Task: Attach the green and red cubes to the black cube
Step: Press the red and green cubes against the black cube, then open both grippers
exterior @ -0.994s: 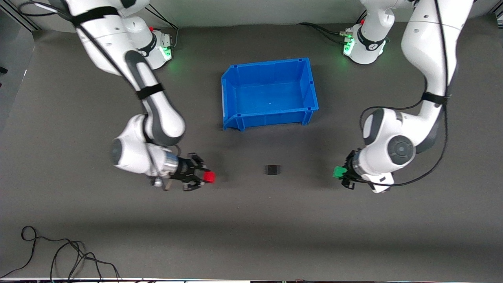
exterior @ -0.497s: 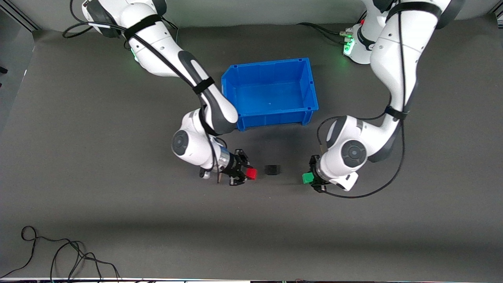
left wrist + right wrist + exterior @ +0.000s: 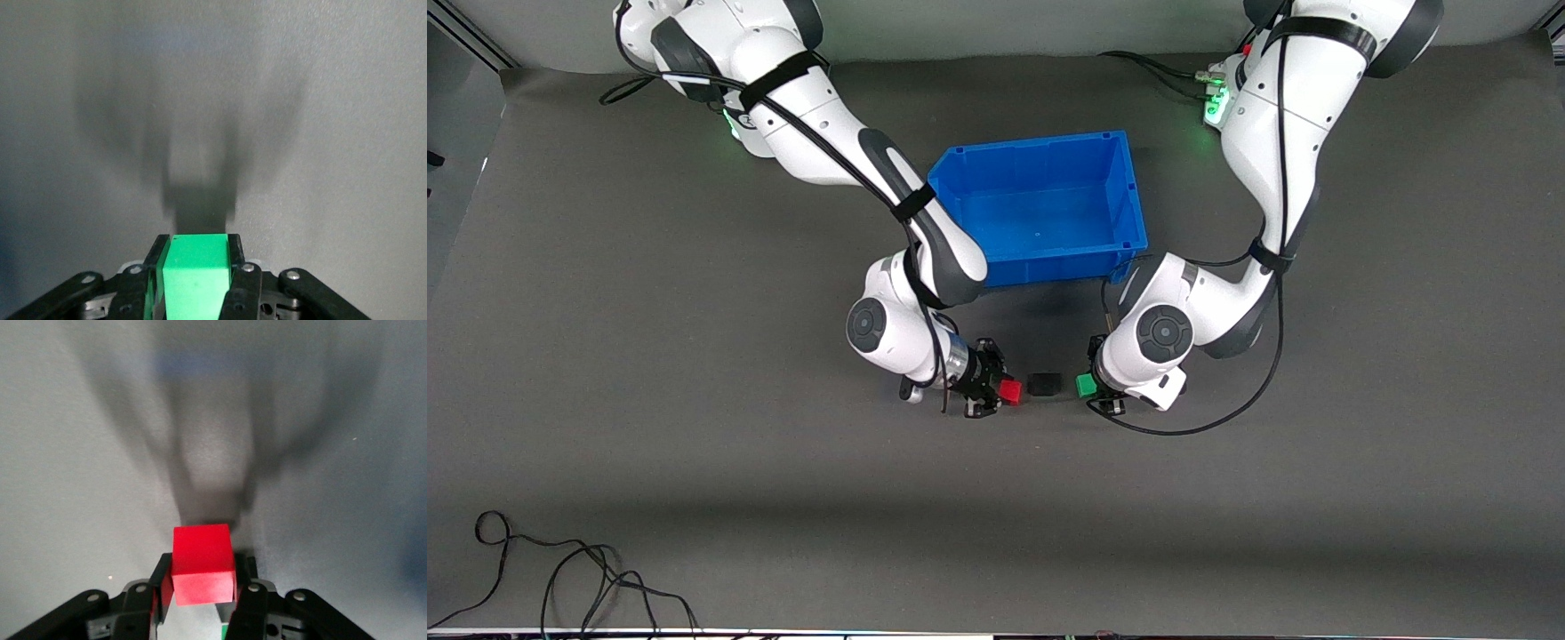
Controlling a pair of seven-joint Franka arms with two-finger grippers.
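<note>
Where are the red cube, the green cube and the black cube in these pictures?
red cube (image 3: 1010,391), front view, its top face, held in the right gripper.
green cube (image 3: 1086,386), front view, its top face, held in the left gripper.
black cube (image 3: 1043,384), front view, its top face, on the table between them.

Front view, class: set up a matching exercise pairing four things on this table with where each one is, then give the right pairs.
Things:
1. red cube
2. green cube
3. black cube
4. blue bin

Places:
A. on the table between the two coloured cubes
B. held in the left end effector
C. near the arms' bases
D. held in the right end effector

Pairs: 1-D, 2-B, 3-A, 4-C
</note>
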